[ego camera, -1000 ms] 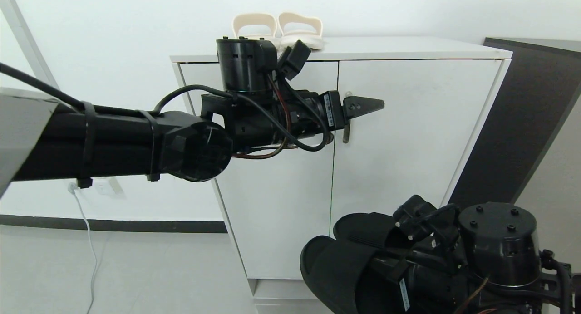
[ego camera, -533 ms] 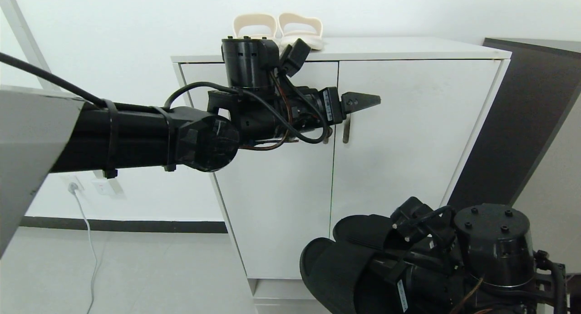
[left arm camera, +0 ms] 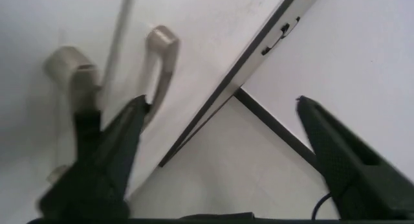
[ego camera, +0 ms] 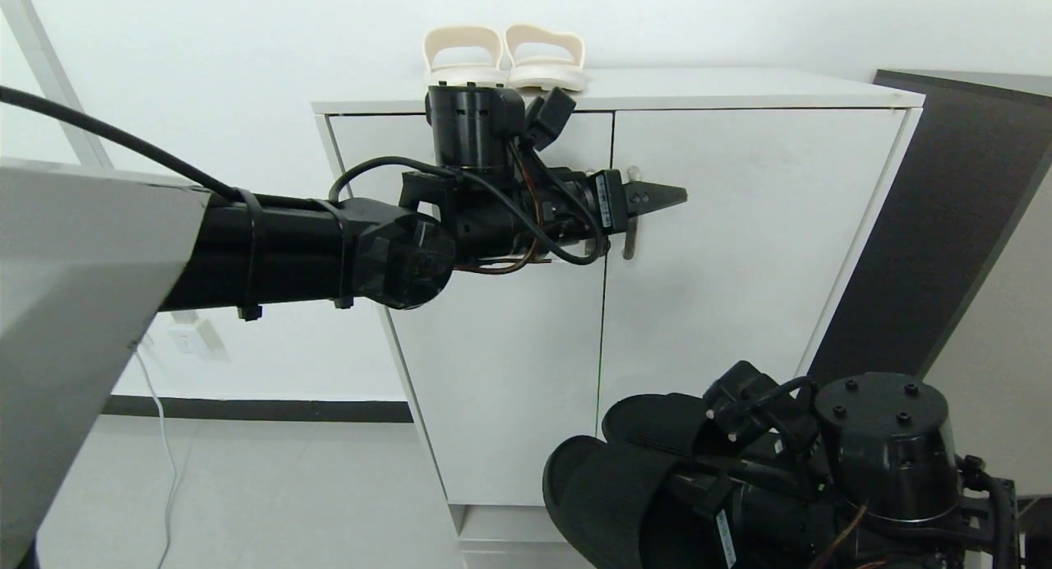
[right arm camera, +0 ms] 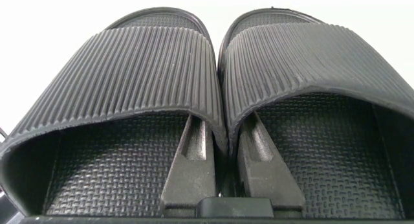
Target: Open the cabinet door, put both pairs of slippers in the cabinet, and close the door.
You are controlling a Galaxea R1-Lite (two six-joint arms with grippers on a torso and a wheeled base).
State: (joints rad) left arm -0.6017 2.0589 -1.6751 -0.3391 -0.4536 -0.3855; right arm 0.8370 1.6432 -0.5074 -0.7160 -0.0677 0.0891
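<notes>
The white cabinet has both doors shut. A cream pair of slippers rests on its top, near the left end. My left gripper is held level in front of the two door handles, at the seam between the doors. In the left wrist view the gripper is open, with one finger beside the handles. My right gripper is low at the right, shut on the touching inner walls of the black pair of slippers.
A dark panel stands against the cabinet's right side. On the wall at the left are a socket with a white cable and a black baseboard. Bare floor lies left of the cabinet.
My left arm has pushed forward toward the cabinet, bringing its gripper closer to the handles. The right arm with the black slippers has barely shifted.
</notes>
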